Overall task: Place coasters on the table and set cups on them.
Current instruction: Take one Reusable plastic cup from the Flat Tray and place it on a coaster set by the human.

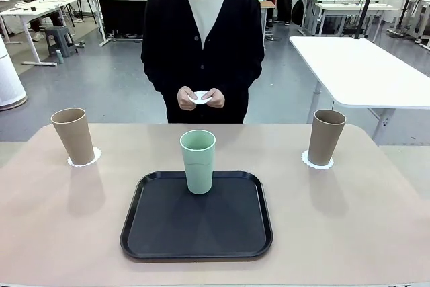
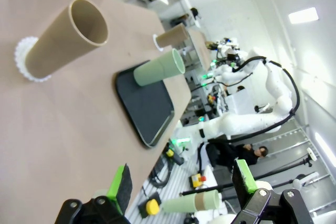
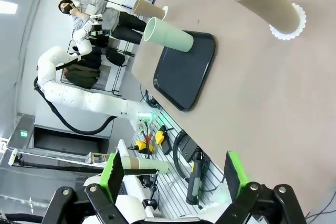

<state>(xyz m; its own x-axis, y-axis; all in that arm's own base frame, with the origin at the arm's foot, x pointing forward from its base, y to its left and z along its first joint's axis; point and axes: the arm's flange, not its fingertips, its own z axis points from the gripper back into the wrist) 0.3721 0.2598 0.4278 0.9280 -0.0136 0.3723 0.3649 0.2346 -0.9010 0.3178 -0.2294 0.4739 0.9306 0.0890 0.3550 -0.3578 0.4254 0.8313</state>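
Mint cup [image 1: 198, 160] on black tray [image 1: 154, 233], flanked by tan cups [image 1: 74, 136] [image 1: 326, 137] on coasters [image 1: 86, 160] [image 1: 316, 163]; person's hands [image 1: 185, 97] hold a third coaster [image 1: 201, 97]. Left gripper [image 2: 181, 174], right gripper [image 3: 172, 161]: spread, empty.

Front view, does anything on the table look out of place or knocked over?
The mint green cup stands on the black tray without a coaster, unlike the two tan cups on theirs; the person's hands hold the third coaster. Nothing is tipped or spilled.

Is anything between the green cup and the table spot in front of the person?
Nothing visible does. The green cup stands at the far edge of the tray, bare table beyond it; the third coaster is in the person's hands.
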